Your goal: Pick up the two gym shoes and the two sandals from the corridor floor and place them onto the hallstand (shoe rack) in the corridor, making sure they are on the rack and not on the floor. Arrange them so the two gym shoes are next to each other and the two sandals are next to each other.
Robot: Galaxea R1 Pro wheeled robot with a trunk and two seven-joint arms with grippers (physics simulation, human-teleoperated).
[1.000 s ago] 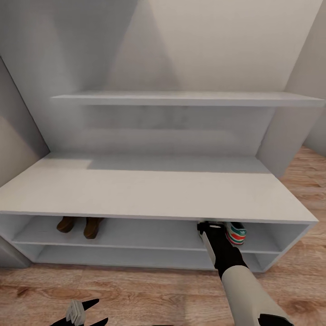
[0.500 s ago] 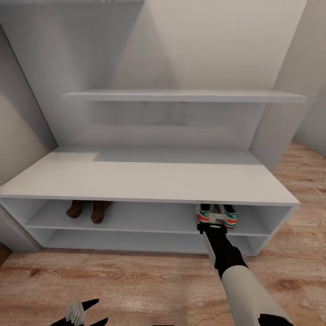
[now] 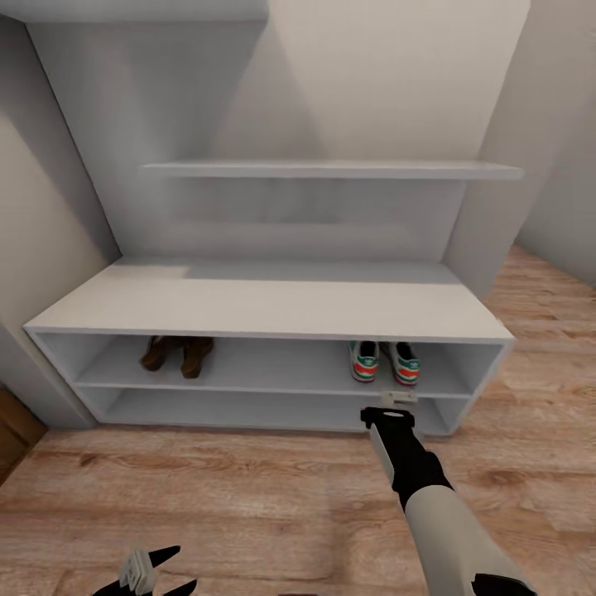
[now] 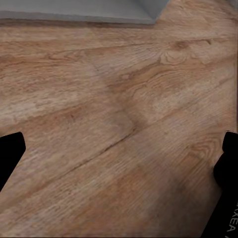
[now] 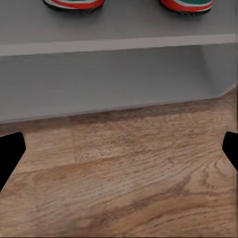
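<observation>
On the upper of the two low open rows of the wide pale grey hallstand (image 3: 273,308), both pairs were already parked: the white lace-up gym shoes with green stripes and red-orange heel tabs (image 3: 384,362) side by side toward the right, the dark brown leather sandals (image 3: 176,355) together toward the left, nothing left on the light wood-grain plank floor (image 3: 248,488) that I could see. The right gripper (image 3: 400,398) sat just in front of the rack's lower row with its fingers spread wide and nothing in them; the left gripper (image 3: 157,571) hung low over the floor, also wide open and empty. If I'm judging right, the job here was just backing off cleanly, so pull the arm straight toward the near side without clipping the shelf edge. The shoe toes were tucked under the bench top, and the sandals sat in shadow, so their pattern was hard to make out.
</observation>
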